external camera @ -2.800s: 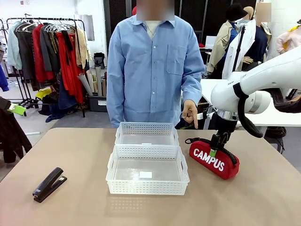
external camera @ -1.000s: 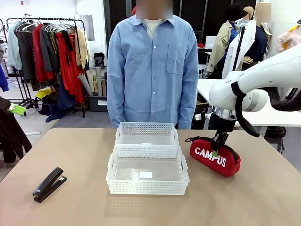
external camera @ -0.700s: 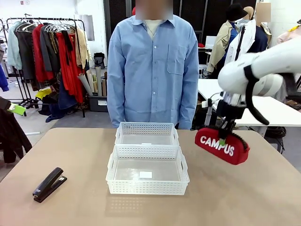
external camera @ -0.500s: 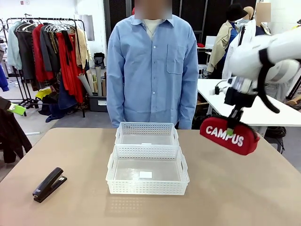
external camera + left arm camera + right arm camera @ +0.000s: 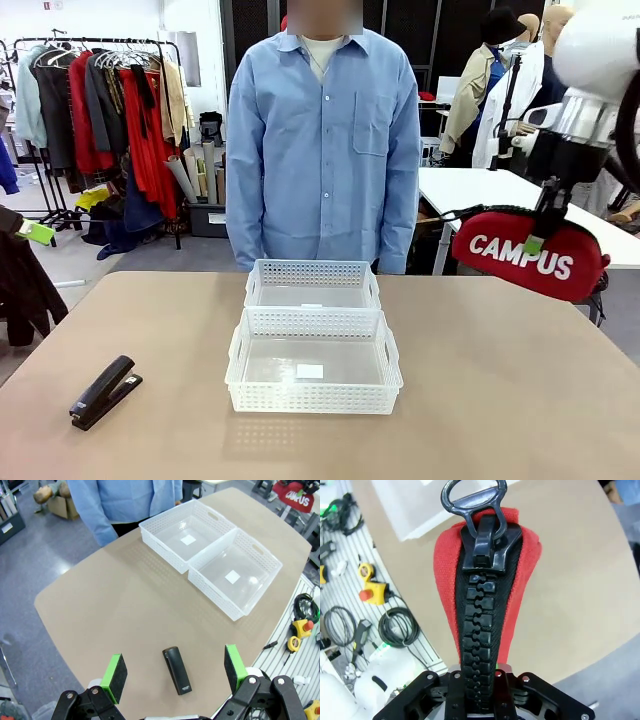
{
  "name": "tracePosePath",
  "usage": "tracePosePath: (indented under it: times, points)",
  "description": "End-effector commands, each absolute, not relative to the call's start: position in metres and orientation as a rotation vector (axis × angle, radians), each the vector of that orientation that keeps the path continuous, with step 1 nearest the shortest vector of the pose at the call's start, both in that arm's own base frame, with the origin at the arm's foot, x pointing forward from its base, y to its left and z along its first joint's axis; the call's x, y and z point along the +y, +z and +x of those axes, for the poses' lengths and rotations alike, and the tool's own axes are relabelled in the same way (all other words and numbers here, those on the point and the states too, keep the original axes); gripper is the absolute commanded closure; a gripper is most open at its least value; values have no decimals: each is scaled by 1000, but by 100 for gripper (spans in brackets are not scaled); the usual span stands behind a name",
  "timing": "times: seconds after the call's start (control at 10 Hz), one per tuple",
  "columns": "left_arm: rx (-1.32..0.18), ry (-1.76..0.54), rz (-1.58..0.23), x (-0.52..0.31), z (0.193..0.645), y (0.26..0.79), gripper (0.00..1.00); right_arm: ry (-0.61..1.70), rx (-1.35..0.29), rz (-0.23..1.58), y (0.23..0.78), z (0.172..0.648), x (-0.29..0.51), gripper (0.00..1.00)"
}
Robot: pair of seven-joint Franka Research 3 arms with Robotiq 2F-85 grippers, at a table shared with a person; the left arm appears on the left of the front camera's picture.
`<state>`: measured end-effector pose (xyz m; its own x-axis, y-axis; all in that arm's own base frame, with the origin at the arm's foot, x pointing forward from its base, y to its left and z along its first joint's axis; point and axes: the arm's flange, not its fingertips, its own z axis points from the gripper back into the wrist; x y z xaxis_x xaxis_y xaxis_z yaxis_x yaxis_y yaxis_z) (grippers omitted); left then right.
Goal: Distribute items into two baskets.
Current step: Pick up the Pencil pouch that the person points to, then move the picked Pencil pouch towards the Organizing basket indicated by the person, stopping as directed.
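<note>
Clamping on the zip ridge of the red CAMPUS pouch [image 5: 520, 258], your right gripper [image 5: 536, 243] is holding it in the air, clear of the tabletop, at about 2 o'clock from the two baskets. The pouch is hanging roughly level with its white lettering facing you. In the right wrist view its black zip is running straight up from the pinched fingers to a ring pull at 12 o'clock.

Your left gripper [image 5: 175, 670] is hovering high above the table with its green pads spread wide apart. The black stapler [image 5: 178, 676] is lying flat on the surface below it. In the front view it is sitting at about 8 o'clock from the baskets, well apart from them.

One basket [image 5: 313, 400] is standing nearest you, and the other basket [image 5: 312, 272] of the same size is touching its 12 o'clock side. Each is showing a small white label on its bottom.

The table [image 5: 500, 400] is showing a plain matte tan top. A person [image 5: 320, 150] in a blue shirt is standing at its far edge, at 12 o'clock. Behind them, a clothes rack [image 5: 100, 100] is standing full at 10 o'clock and a white table [image 5: 470, 185] at 2 o'clock. Grey floor [image 5: 30, 580] is showing past the table's edge in the left wrist view, with cables [image 5: 305, 605] and a yellow box [image 5: 302, 627] lying at 4 o'clock.
</note>
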<state>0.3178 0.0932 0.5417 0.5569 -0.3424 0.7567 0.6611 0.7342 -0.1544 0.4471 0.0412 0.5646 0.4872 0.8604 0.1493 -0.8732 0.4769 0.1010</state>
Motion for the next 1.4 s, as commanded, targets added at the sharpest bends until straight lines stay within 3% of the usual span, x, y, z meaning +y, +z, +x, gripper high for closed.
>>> tracePosePath:
  times: [0.0,0.3,0.4,1.3]
  points:
    - [-787,-625,-468,94,318,542,0,1108,-115,193,574,434,35,100]
    - [-787,-625,-468,94,318,542,0,1189,-121,219,578,429,31,100]
    - [-787,-625,-468,94,318,542,0,1111,-108,175,583,430,34,100]
    - [-787,-625,-468,94,318,542,0,1111,-108,175,583,430,34,100]
